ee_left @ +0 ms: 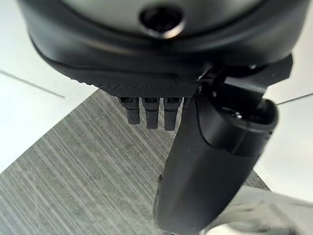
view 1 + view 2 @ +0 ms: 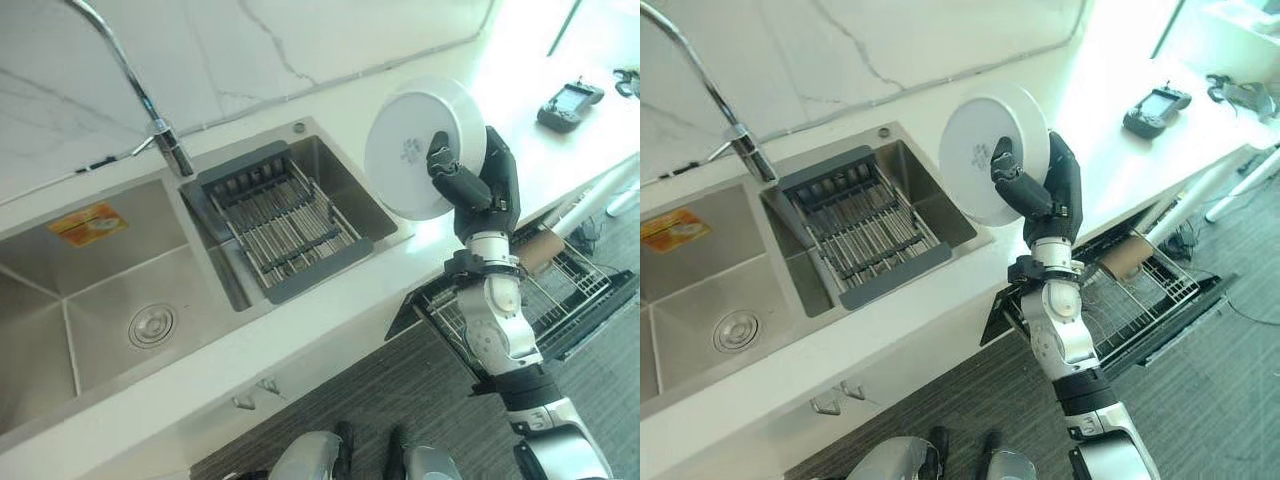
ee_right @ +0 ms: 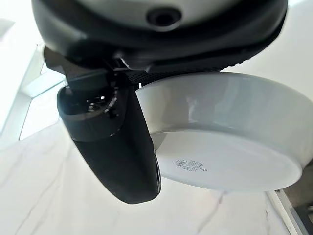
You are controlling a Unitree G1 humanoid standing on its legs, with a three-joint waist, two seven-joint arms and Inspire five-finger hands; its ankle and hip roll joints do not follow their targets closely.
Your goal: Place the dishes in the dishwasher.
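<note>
Right hand [image 2: 478,185] raised above the surface [image 2: 330,330], at about 3 o'clock from the sink. Thumb and fingers curled round the rim of a white dish [image 2: 420,145], a shallow bowl or deep plate held on edge, its underside turned toward the head camera. Right wrist view confirms it: thumb across the outer wall, rim seated against the palm, base facing the camera. Grip looks firm, though the dish is tilted and held at one edge only.

Left hand [image 1: 195,161] shows in its own wrist view, hanging over grey carpeted floor [image 1: 73,186]; fingers straight and relaxed, holding nothing.

Double sink [image 2: 90,290] at 9 o'clock. Its right basin carries a dark-framed drain rack [image 2: 280,225], which looks bare; faucet [image 2: 150,110] at 11 o'clock. No other dishes visible in sink or on the surface. A dark handheld controller [image 2: 570,103] lies far off at 2 o'clock.

Dishwasher [image 2: 560,300] stands open below the surface edge at 4 o'clock, its wire rack pulled out. A brownish item sits in it; cannot tell what.

Progress, as a judgement: dish is picked up and in transit, not yet loaded. Left to do: lower it past the surface edge, toward 5 o'clock, and seat it in the wire rack.
</note>
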